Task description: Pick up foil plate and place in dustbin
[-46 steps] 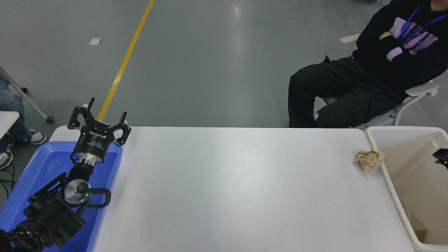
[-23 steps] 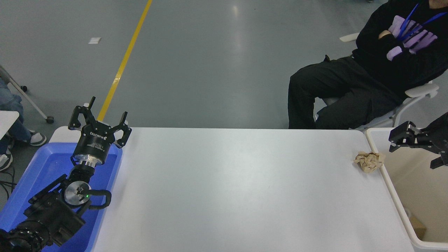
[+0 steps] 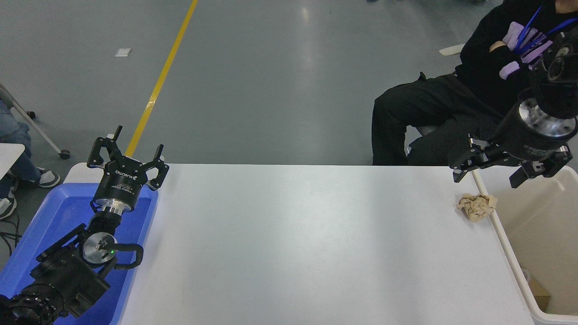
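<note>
With its fingers spread apart, the right tool (image 3: 496, 166) is hovering above the dustbin's (image 3: 505, 243) far-left corner.

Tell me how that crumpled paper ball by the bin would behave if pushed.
The paper ball looks loosely crumpled, so probably very light and squashy. Its lumpy shape suggests it would skid or tumble unevenly, not roll cleanly. It sits against the bin wall, so a push that way would likely flatten it.

A white rectangular table (image 3: 293, 243) with rounded corners carries a shallow blue plastic tray (image 3: 54, 216) at its left end. A small crumpled tan paper ball (image 3: 476, 206) lies near its far right corner, touching the cream-white plastic bin (image 3: 510, 253).
</note>
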{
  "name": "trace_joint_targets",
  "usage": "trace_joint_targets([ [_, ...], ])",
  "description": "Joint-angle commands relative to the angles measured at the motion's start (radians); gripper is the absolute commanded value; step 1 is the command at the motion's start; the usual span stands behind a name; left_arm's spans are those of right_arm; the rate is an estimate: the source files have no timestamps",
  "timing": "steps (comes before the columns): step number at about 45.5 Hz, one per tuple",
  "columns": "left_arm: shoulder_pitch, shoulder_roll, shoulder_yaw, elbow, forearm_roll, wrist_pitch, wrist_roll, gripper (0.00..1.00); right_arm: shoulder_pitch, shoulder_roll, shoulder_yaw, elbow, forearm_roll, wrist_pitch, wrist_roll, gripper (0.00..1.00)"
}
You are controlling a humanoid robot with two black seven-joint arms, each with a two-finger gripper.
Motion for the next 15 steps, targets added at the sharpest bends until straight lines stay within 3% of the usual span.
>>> trace_joint_targets([
  [1,0.0,0.0,0.0,0.0,0.0,-0.001,0.0,0.98,0.031,0.003,0.004,0.003,0.006,0.006,0.0,1.0],
  [15,0.0,0.0,0.0,0.0,0.0,-0.001,0.0,0.98,0.105,-0.054,0.047,0.003,0.008,0.006,0.0,1.0],
])
